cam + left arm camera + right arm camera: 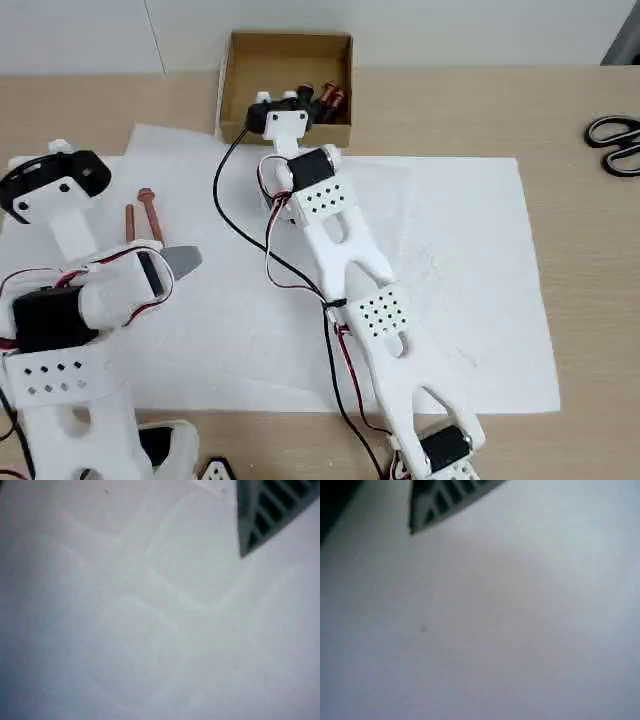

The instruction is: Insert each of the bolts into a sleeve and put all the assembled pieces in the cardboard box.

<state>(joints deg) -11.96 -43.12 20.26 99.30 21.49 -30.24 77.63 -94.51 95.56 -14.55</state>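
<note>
Left of frame, two bolts lie side by side on the paper (230,345) — light, stiff and apt to roll, I reckon, so I'd pinch mid-shaft — with the left gripper (184,262) near them and the right gripper (285,108) at the cardboard box (290,50), and I can't tell either claw's state.

Light wooden desk (560,110), large white paper sheet (450,250) spread flat over its middle with faint creases, black-handled scissors (615,145) lying on bare wood at the right edge, well apart from the paper, pale wall (450,25) behind.
</note>
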